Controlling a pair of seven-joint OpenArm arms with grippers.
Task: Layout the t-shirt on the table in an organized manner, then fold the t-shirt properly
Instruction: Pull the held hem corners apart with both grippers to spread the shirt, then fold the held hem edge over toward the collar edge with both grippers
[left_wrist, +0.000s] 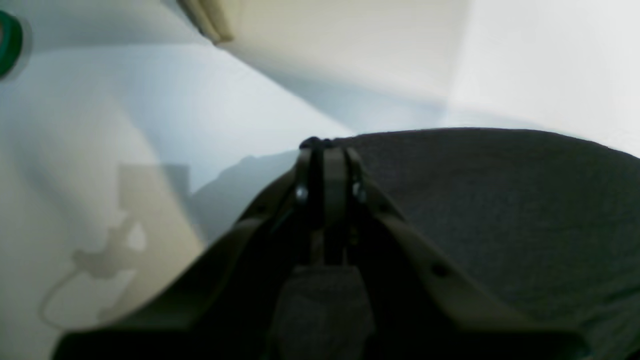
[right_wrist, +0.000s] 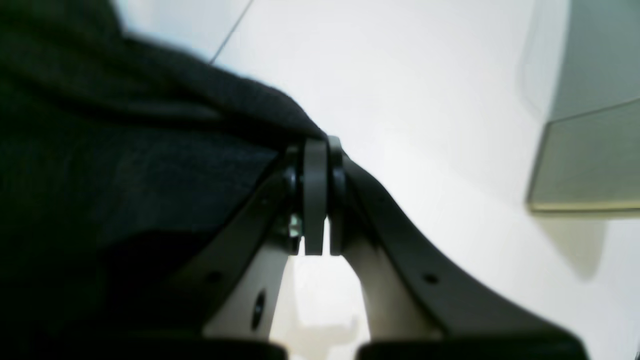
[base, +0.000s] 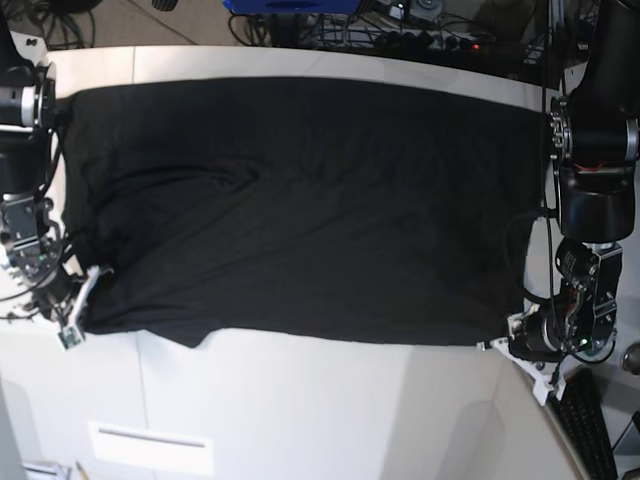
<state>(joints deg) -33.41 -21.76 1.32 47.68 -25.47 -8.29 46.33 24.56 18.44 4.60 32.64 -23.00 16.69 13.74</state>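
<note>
Black cloth fills the right half of the left wrist view: the t-shirt (left_wrist: 500, 210) rises as a dark, rounded sheet just beside and to the right of the left gripper (left_wrist: 325, 150), whose jaws stand pressed together with a small dark bit of cloth showing at their tips, so it is pinching the shirt's edge. Beyond the tips lies the pale table (left_wrist: 150, 110), with soft shadows of the arm on it at the left. In the right wrist view the right gripper (right_wrist: 320, 150) is likewise closed tight, its two fingers meeting, and the shirt hangs in dark folds from the tips towards the left and near side, filling that half of the picture; the white tabletop with its thin dark seam lies beyond to the right. In the base view the shirt (base: 300, 210) lies spread wide and mostly flat across the table (base: 330, 400), reaching from one arm to the other, its far edge close to the table's far rim and its near edge running roughly straight with a small dip near the left. The right gripper (base: 82, 295) is low at the near-left corner of the cloth, the arm bent down above it; the left gripper (base: 510, 340) is low at the near-right corner, its arm folded down at the table's right side.
</note>
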